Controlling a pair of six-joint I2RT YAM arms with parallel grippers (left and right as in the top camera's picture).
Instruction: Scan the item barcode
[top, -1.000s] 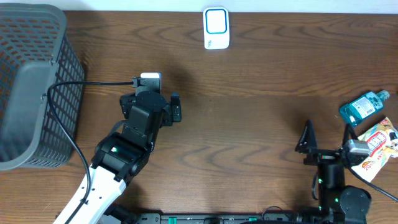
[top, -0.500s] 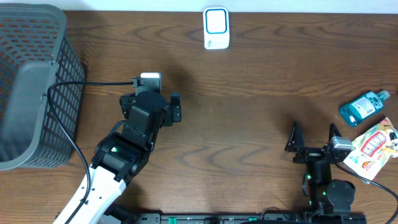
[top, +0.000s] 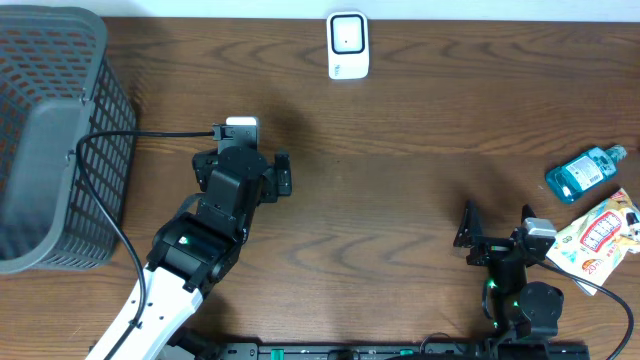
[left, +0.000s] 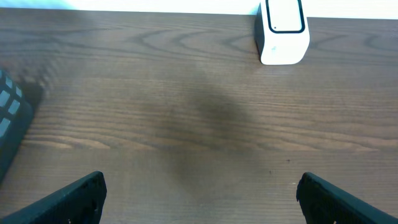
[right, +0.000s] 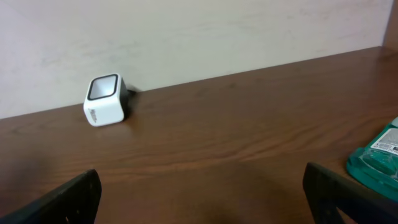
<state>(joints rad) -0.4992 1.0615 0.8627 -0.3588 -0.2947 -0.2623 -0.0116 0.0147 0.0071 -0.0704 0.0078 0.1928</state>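
Item to scan: not settled from here. Two candidates at the right edge of the tabletop (top: 400, 180): a blue bottle (top: 583, 173) lying on its side, and a snack packet (top: 603, 233) lying flat just nearer than it. No barcode readable on either.

Scanner (top: 348, 45): small white block, dark window, standing at the far edge, well apart from both items.

Right tool (top: 498, 228): jaws wide, nothing between them, well above bare wood just beside the packet's inner edge. Its own camera looks across the tabletop to the scanner (right: 104, 99), with a corner of the bottle (right: 376, 158) at the right of the frame.

Left tool (top: 243, 165): jaws wide as well, empty, mid-left, pointing toward the far edge. A basket (top: 100, 100) stands to its left, a cable (top: 110, 135) trailing across it.

Handling, as I judge it:
- Bottle looks like hard, smooth plastic with liquid inside, so some weight and likely slippery. Best gripped across the middle of the body, clear of the label, not by the cap end.
- Packet looks like thin, glossy film: light, soft, crinkly, prone to buckling and sliding. Pinch a sealed edge rather than the belly. It may droop, so the printed face would need holding flat to the scanner window.
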